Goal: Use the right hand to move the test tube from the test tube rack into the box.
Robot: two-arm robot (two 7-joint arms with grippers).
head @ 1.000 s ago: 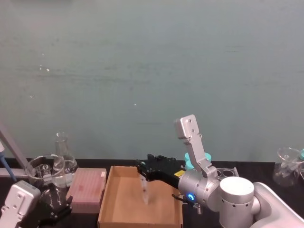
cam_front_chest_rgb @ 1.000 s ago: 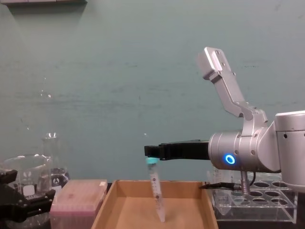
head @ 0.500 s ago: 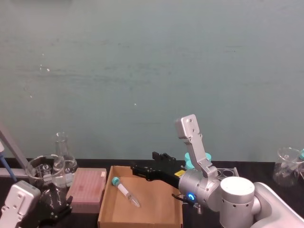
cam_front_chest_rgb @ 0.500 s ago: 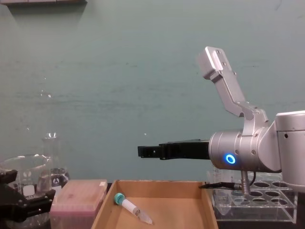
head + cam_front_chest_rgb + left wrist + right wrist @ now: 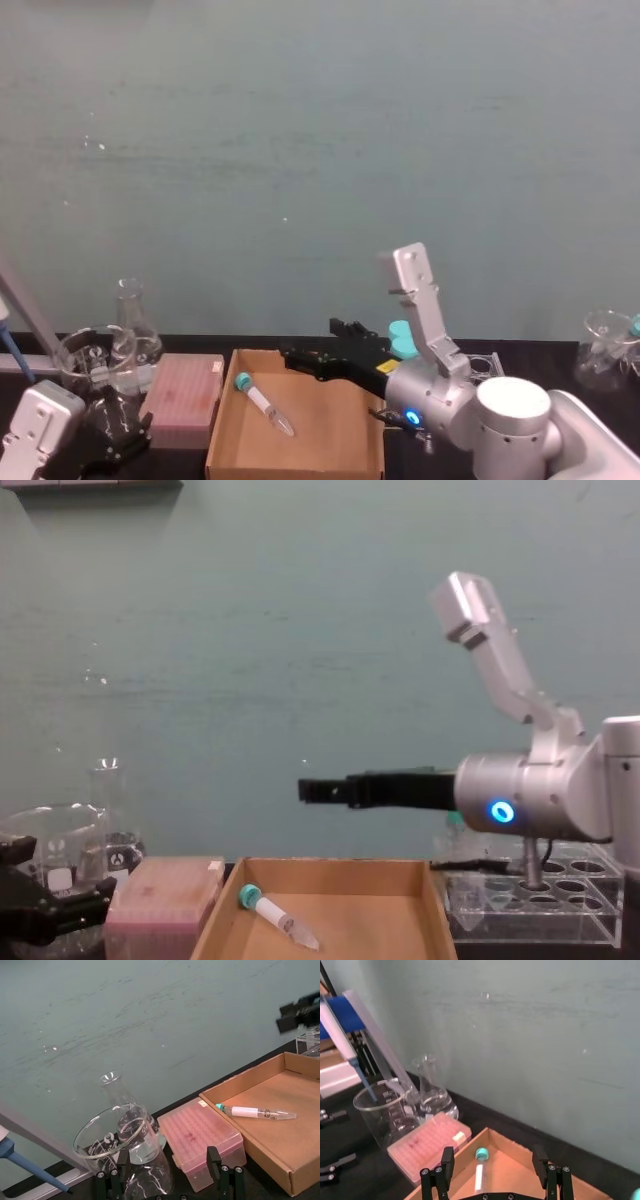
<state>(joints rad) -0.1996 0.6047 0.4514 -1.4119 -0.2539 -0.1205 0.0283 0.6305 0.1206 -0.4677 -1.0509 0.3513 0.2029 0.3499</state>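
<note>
The test tube [image 5: 262,402] lies on its side on the floor of the box [image 5: 221,424], teal cap toward the far left corner; it also shows in the chest view [image 5: 276,916] and both wrist views [image 5: 256,1112] [image 5: 479,1174]. My right hand [image 5: 310,340] hovers open above the box's far side [image 5: 305,791], holding nothing, its fingers spread wide over the tube [image 5: 492,1160]. The test tube rack [image 5: 545,908] stands right of the box, below the right arm. My left gripper [image 5: 115,440] rests open at the table's near left [image 5: 167,1180].
A pink pipette-tip box [image 5: 185,395] sits against the box's left wall. Beyond it stand a glass beaker [image 5: 90,360], a conical flask [image 5: 135,325] and a blue pipette [image 5: 15,350]. Another beaker [image 5: 605,360] is at the far right. Teal caps [image 5: 402,338] show by the rack.
A second ago my right hand held the tube upright in the box; it opened and the tube fell flat. Since then the arm has drawn back slightly to the right.
</note>
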